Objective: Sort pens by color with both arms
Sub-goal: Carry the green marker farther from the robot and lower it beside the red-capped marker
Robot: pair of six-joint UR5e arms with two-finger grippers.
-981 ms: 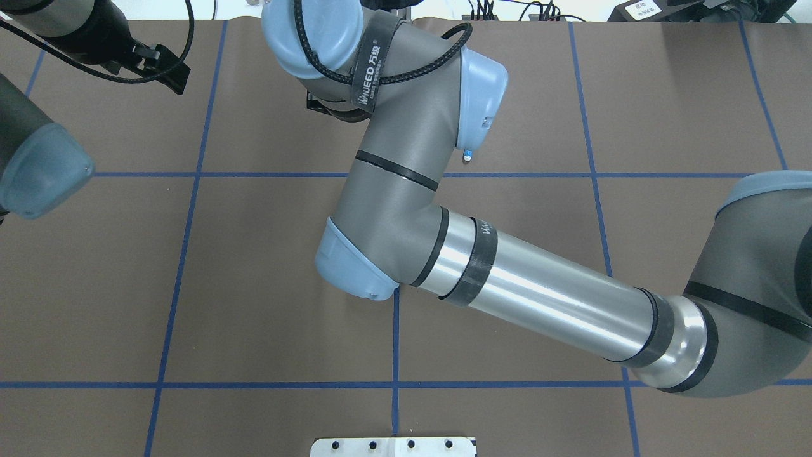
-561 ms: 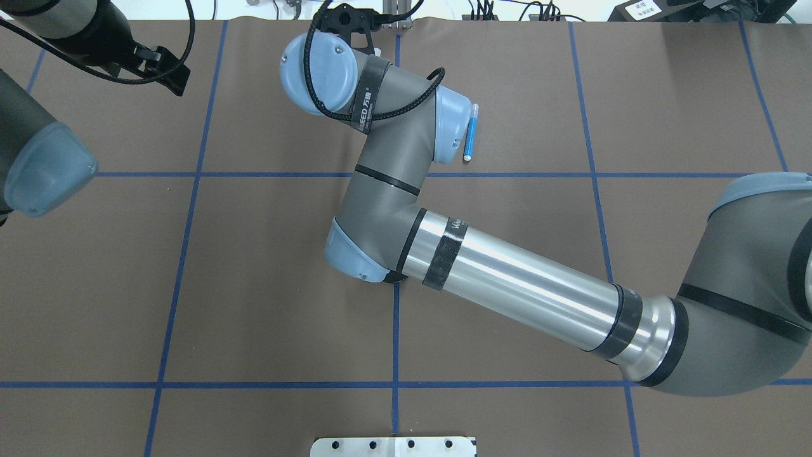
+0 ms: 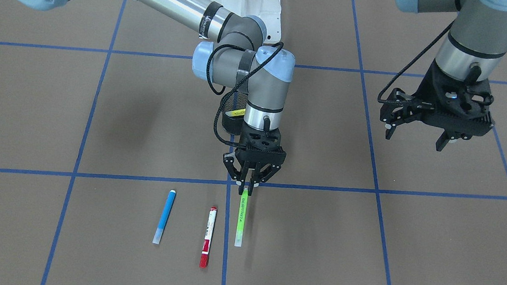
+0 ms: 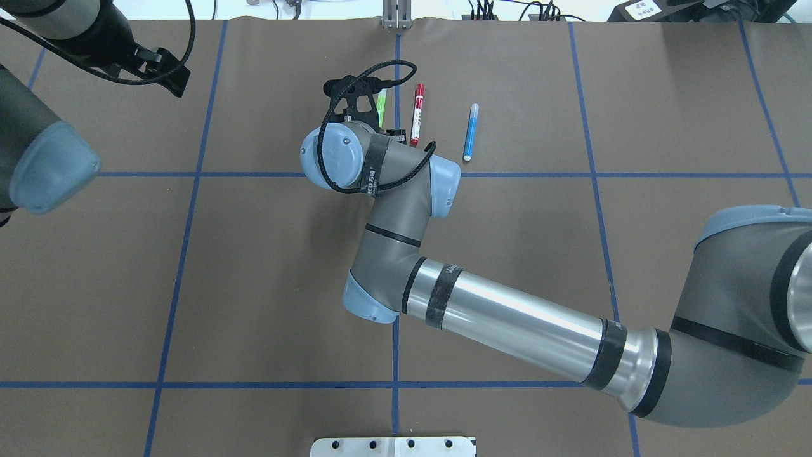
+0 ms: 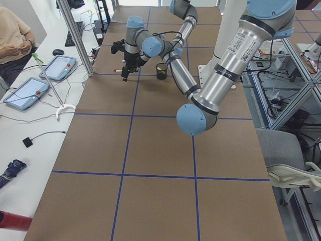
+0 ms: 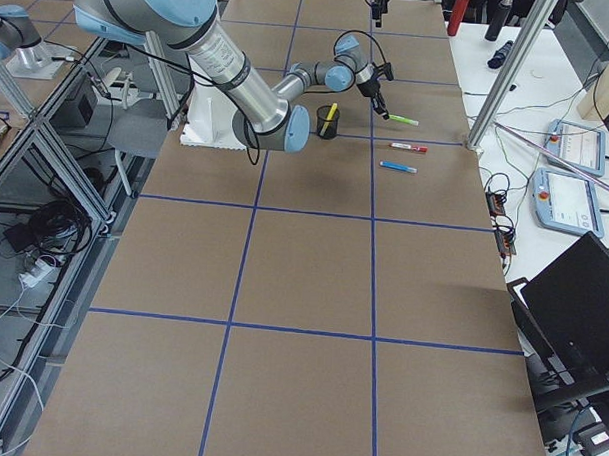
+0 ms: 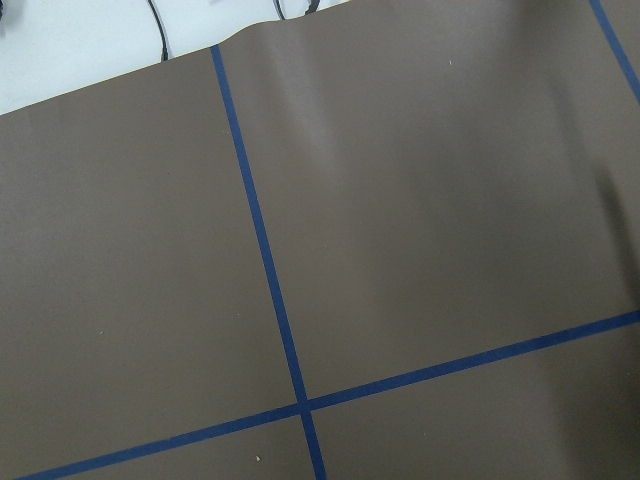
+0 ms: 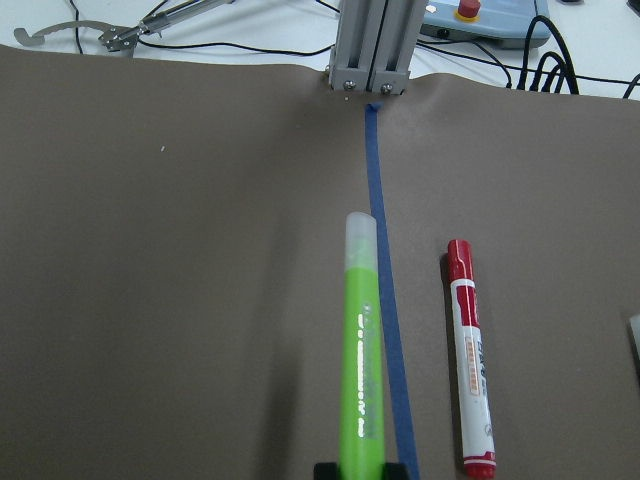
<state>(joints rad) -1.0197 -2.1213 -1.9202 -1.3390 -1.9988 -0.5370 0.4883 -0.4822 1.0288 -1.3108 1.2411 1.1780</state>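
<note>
My right gripper [image 3: 249, 186] is shut on the near end of the green pen [image 3: 241, 219], which lies low along the brown table, pointing away from me. The right wrist view shows the green pen [image 8: 362, 350] pinched at the bottom edge, beside a blue tape line. The red-ended white pen [image 3: 208, 236] and the blue pen [image 3: 164, 216] lie on the table beside it, nearly parallel. The yellow pen [image 6: 331, 111] stands in the black mesh cup [image 6: 327, 123] behind my right wrist. My left gripper [image 3: 415, 131] hovers open and empty, well off to the side.
An aluminium post [image 4: 396, 16] stands at the table's far edge, just beyond the pens. The white pedestal base [image 4: 393, 446] is at the near edge. Tablets and cables lie past the far edge, where an operator [image 5: 15, 35] sits.
My right arm has dropped lower and drawn back toward me, uncovering the red and green pens next to the blue one. The left arm has barely moved.
</note>
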